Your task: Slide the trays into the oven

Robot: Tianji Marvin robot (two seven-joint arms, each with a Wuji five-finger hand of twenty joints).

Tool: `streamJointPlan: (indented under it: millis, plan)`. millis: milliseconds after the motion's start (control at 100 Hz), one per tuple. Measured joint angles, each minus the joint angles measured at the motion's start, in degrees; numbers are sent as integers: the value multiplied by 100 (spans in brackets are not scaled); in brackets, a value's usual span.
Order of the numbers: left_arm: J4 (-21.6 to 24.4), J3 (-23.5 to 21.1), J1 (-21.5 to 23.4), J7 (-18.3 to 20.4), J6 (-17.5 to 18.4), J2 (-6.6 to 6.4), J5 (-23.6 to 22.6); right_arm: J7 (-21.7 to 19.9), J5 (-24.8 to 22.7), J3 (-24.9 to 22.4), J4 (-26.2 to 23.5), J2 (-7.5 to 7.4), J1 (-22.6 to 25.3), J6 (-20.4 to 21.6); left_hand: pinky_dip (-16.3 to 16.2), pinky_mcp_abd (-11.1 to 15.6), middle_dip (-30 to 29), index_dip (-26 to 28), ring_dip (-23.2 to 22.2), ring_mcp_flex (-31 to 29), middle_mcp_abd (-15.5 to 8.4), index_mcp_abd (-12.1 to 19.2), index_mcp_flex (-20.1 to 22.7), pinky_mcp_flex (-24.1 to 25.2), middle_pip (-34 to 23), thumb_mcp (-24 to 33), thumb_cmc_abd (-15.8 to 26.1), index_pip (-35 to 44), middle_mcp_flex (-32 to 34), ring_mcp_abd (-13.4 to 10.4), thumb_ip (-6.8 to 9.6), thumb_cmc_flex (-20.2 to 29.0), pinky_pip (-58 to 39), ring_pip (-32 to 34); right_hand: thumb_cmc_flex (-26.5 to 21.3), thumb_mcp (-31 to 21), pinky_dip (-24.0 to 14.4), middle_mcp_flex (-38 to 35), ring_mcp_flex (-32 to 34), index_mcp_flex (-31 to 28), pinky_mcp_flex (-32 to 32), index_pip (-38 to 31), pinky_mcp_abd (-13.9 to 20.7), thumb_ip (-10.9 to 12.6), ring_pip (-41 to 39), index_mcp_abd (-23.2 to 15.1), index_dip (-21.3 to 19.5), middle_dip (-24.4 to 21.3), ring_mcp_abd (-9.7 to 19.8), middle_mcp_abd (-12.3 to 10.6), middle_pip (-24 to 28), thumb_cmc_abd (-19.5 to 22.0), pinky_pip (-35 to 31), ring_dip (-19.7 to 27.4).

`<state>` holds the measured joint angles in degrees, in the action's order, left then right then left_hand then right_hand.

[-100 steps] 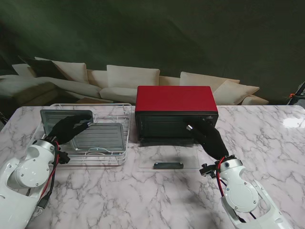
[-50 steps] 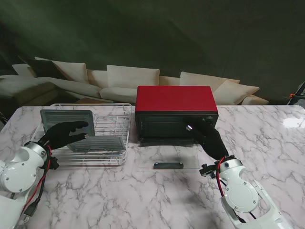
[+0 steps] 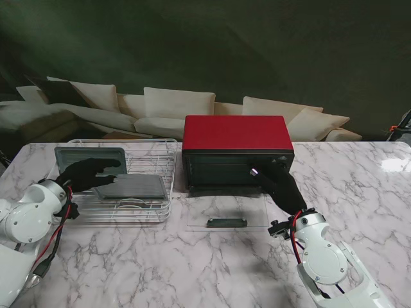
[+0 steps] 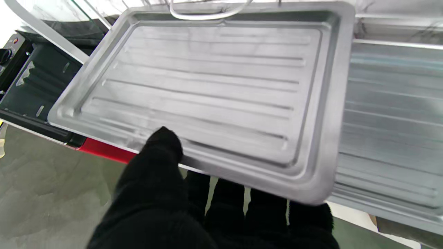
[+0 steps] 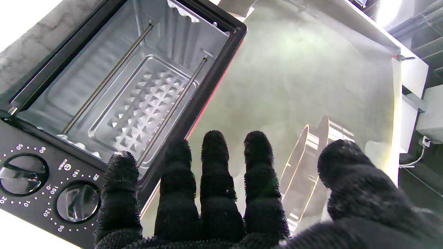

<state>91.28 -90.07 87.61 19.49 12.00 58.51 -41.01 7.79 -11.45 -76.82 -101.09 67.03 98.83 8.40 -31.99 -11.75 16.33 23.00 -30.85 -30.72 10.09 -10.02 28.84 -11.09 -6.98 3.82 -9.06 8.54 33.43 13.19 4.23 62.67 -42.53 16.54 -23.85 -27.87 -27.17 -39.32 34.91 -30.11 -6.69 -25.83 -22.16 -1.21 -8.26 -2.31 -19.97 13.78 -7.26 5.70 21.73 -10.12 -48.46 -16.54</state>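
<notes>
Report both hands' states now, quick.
Left hand: part open around the tray's edge, thumb on top, fingers under its rim.
Right hand: open, holding nothing, fingers spread by the oven.

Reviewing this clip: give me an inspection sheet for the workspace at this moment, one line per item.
Surface: marble table, white with grey veins.
Job's things: red oven, glass door folded down flat; one tray at the left hand; second tray upright in wire rack.
Clutter: nothing seen.
Hands: left hand part open around the tray's edge; right hand open at the oven's control side.
Cables: red and black wires at both wrists.
Surroundings: sofa, dark backdrop.
</notes>
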Motion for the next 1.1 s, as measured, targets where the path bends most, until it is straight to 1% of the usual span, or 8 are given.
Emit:
streamJointPlan:
  millis: [120, 320, 510, 590, 680, 740, 900, 1100]
  plan:
    - [-111, 117, -139, 205, -119, -21, -29, 0, 21, 0, 1, 0, -4, -8, 69, 99, 46, -3, 47, -212, -122, 126, 8, -175, -264, 232, -42, 111, 130, -123, 154, 298, -92, 0, 0, 0, 0, 0, 0, 0, 0, 0, 0, 0, -1, 0, 0, 0, 0, 0, 7, 0, 0, 0]
    - [-208, 237, -282, 451, -256, -62, -10, -11, 41, 7, 2, 0, -13, -29, 234, 281, 485, 378, 51, -840, -367, 338, 532, -616, -646, 598, -100, 652, 828, -261, 160, 494, -517, 153, 0, 0, -1, 0, 0, 0, 0, 0, 0, 0, -6, 0, 0, 32, -1, 3, 23, 0, 0, -7]
    - [-332, 337, -336, 272, -242, -65, -33, -19, 61, 13, 4, 0, -20, -40, 293, 308, 918, 697, -96, -1515, -537, 568, 1315, -1139, -659, 758, -326, 1380, 1752, -308, -146, 661, -1050, 487, 0, 0, -1, -1, 0, 0, 0, 0, 0, 0, -43, 0, 0, 80, -1, 6, 75, 0, 0, -44]
    - [-337, 343, -337, 243, -246, -59, -25, -23, 68, 15, 4, 0, -23, -46, 369, 304, 983, 688, -155, -1661, -545, 590, 1380, -1290, -736, 962, -374, 1514, 1929, -310, -307, 656, -1182, 632, 0, 0, -2, -1, 48, 0, 0, 0, 0, 0, -57, 0, 0, 81, -9, 7, 77, 0, 0, -46]
    - [-321, 333, -332, 243, -246, -50, -20, -24, 79, 18, 4, 0, -24, -52, 439, 305, 1119, 684, -165, -1772, -550, 590, 1498, -1422, -825, 992, -518, 1588, 2123, -299, -324, 647, -1227, 691, 0, 0, -3, -2, 48, 0, 0, 0, 0, 0, -59, 0, 0, 84, -17, 7, 78, 0, 0, -46]
    - [-286, 311, -316, 242, -245, -44, -30, -24, 90, 18, 4, 1, -25, -54, 442, 296, 1257, 664, -220, -1885, -551, 581, 1522, -1538, -817, 1176, -582, 1686, 2188, -288, -499, 638, -1350, 765, 0, 0, -3, -2, 48, 0, 0, 0, 0, 0, -59, 0, 0, 90, -29, 7, 79, 0, 0, -46]
    - [-124, 179, -219, 253, -223, -24, -21, -21, 118, 21, 5, 3, -28, -56, 442, 236, 1274, 619, -237, -1987, -545, 540, 1633, -1678, -811, 1270, -735, 1773, 2328, -228, -504, 584, -1455, 860, 1, 0, -14, -2, 48, 1, 0, 0, 0, 0, -62, 3, 0, 110, -45, 7, 87, 0, 0, -48]
    - [261, -111, -42, 623, -60, -38, 109, -18, 141, 21, 5, 5, -28, -64, 442, 229, 1349, 618, -237, -2026, -542, 530, 1636, -1751, -808, 1322, -812, 1781, 2330, -219, -512, 473, -1528, 869, 2, 0, -45, -3, 48, 58, 0, -30, 0, 0, -64, 6, 0, 146, -46, 9, 135, 1, 0, -59]
